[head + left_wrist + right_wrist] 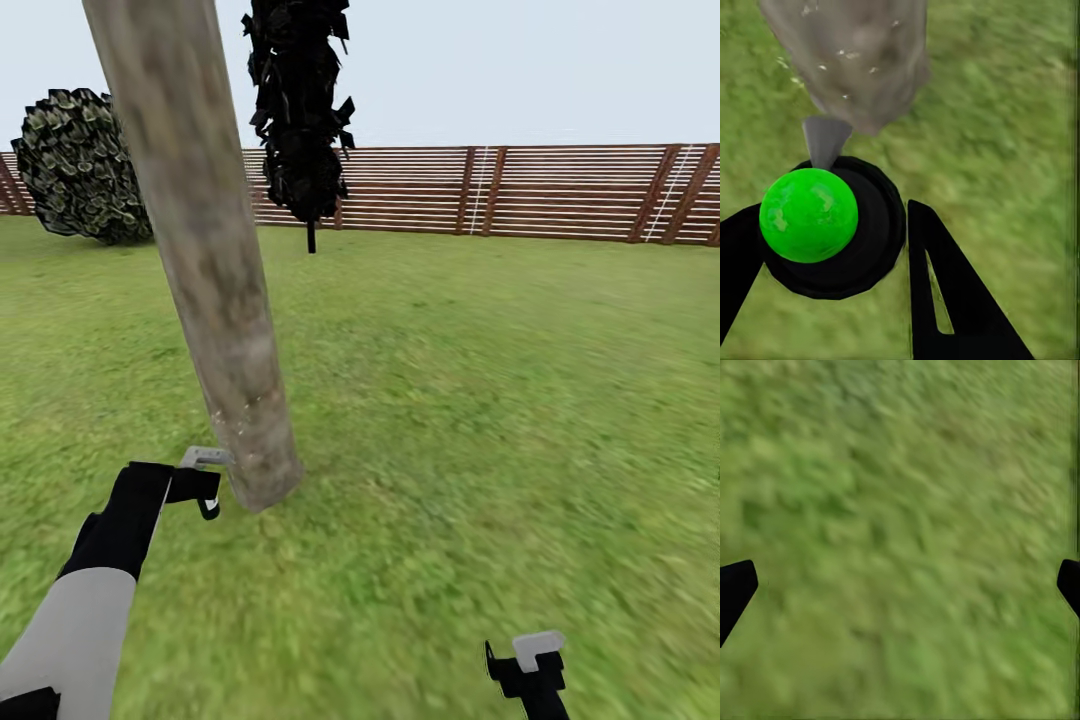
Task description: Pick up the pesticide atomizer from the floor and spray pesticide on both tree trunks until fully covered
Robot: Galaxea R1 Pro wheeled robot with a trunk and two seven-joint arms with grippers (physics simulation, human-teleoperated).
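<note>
A thick, mottled grey-brown tree trunk (215, 270) leans up from the grass (450, 400) at left centre. My left gripper (203, 490) is beside the trunk's base, shut on the pesticide atomizer (205, 458). In the left wrist view the pesticide atomizer (832, 229) is a black round body with a green ball on top, held between my black fingers (945, 285). Its grey nozzle (825, 139) points at the tree trunk (859, 64) close by. A few white pesticide specks (844, 54) dot the bark there. My right gripper (530, 665) hangs open over bare grass (900, 510).
A slim dark-leaved tree (300, 110) and a round bush (80, 165) stand farther back. The brown slat fence (520, 190) closes the lawn behind them. Open lawn stretches to the right of the trunk.
</note>
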